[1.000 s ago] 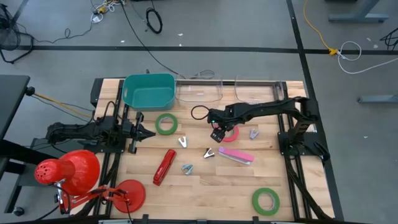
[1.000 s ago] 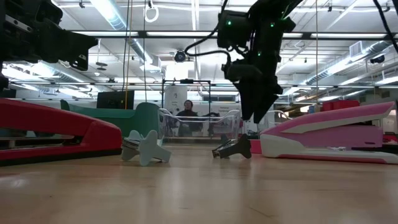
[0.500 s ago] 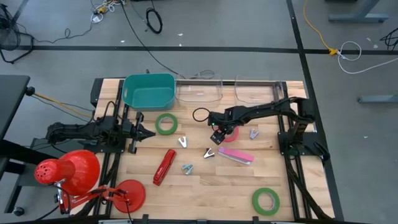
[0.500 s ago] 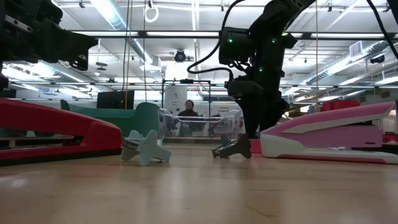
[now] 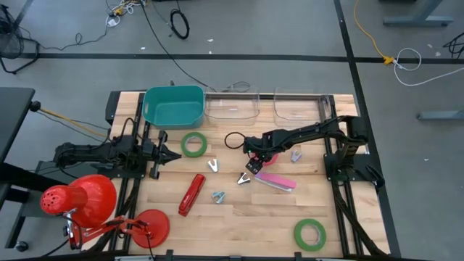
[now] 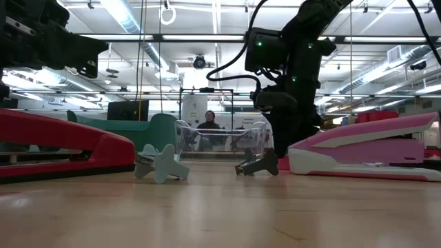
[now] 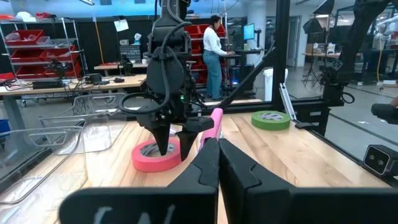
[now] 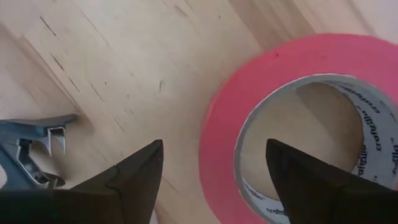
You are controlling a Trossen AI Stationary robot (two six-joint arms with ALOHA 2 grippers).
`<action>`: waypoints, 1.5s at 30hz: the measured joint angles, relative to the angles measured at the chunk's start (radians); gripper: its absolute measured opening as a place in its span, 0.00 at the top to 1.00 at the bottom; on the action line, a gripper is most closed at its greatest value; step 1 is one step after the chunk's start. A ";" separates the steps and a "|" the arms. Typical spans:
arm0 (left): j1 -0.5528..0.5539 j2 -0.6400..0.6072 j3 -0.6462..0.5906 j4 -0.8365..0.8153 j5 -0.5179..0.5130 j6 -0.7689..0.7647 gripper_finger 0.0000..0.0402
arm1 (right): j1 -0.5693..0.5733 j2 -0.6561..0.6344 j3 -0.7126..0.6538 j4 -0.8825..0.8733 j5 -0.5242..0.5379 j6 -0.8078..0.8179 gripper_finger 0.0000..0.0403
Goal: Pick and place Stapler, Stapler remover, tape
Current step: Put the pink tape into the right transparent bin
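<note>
Right gripper (image 8: pixel 211 180): spread wide and low over the table — one finger outside the red-pink tape roll's wall, the other over its open centre, so the near wall lies between the jaws. Nothing is pinched yet.
Red-pink tape roll (image 8: pixel 292 124): lying flat on the table, ring axis upright; in the high view it sits right of centre, directly under the right gripper (image 5: pixel 255 154). As a ring it has no long axis, so any stretch of wall will serve.
Deciding relation: the wall is already straddled, so the grasp looks to turn on closing squarely across it rather than on travelling sideways.
Beside the roll: a grey staple remover (image 8: pixel 28 149) lies just off the outer finger, apart from the tape; the pink stapler (image 5: pixel 275 180) lies just nearer the table's front edge.
Nearer arm: the right, plainly — the left gripper (image 5: pixel 174 155) waits at the table's left side, fingers pressed together, holding nothing, pointing across at the roll.
Farther off: a green tape roll (image 5: pixel 193 143) by the teal bin (image 5: pixel 173 106), another green roll (image 5: pixel 309 233) near the front right corner, the red stapler (image 5: pixel 191 194) front of centre.
Beyond the table: two clear trays (image 5: pixel 232 104) stand at the back edge.
</note>
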 joint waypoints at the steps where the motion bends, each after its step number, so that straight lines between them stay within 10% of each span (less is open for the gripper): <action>1: 0.000 0.000 0.000 0.000 0.000 0.000 0.99 | 0.001 0.000 -0.004 0.009 0.001 0.000 0.30; 17: 0.000 0.000 0.000 0.000 0.000 0.000 0.99 | 0.001 0.000 -0.056 0.087 0.035 -0.034 0.31; 45: 0.000 0.000 0.000 0.000 0.000 0.000 0.99 | 0.002 -0.001 -0.056 0.091 0.026 -0.080 0.76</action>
